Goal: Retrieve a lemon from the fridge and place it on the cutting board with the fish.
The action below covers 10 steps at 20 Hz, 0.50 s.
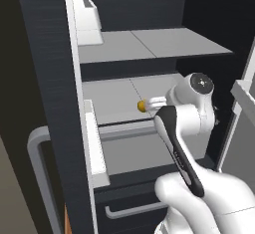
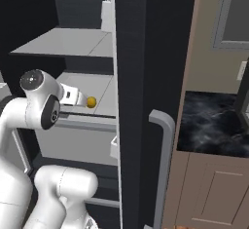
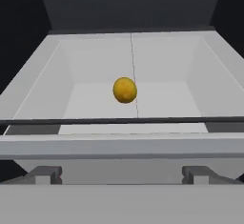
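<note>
The lemon (image 3: 125,90) is seen resting on a grey inner shelf (image 3: 167,99) of the fridge (image 1: 47,78), at about the middle of the shelf's width, close to a thin seam line that runs front to back. It lies apart from the shelf's side walls and well short of the dark back wall. In the left base view the lemon (image 1: 142,106) sits just left of the white hand; in the right base view the lemon (image 2: 91,101) sits just right of it. The gripper (image 3: 121,174) is held level with the shelf, on the near side of the lemon and not touching it; the fingers are spread wide apart. A second grey shelf (image 1: 149,44) is noted above, and a drawer handle (image 1: 134,209) below. The fridge door's grey bar handle (image 2: 165,164) stands at the right.
</note>
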### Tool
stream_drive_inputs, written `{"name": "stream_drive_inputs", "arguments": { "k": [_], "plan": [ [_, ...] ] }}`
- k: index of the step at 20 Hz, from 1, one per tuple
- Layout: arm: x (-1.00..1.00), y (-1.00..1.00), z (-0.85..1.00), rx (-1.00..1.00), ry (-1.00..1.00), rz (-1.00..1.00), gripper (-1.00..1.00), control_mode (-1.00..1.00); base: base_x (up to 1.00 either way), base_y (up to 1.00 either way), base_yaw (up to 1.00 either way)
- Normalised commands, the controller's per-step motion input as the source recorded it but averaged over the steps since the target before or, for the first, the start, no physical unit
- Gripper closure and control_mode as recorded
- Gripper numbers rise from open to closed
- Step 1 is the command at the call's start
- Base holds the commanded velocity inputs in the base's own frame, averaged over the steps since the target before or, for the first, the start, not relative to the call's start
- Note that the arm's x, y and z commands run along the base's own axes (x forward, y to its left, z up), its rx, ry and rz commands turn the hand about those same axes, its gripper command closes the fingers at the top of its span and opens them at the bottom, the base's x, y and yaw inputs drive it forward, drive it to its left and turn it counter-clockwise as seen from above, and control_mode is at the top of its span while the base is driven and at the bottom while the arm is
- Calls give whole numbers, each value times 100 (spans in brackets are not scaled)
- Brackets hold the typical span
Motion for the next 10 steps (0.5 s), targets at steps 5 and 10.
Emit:
{"name": "stream_drive_inputs", "arguments": {
  "k": [5, 10],
  "plan": [
    [32, 0, -4, 0, 3, 0, -100, -100, 0, 0, 0],
    [19, 0, -13, 0, 0, 0, -100, -100, 0, 0, 0]
  ]
}}
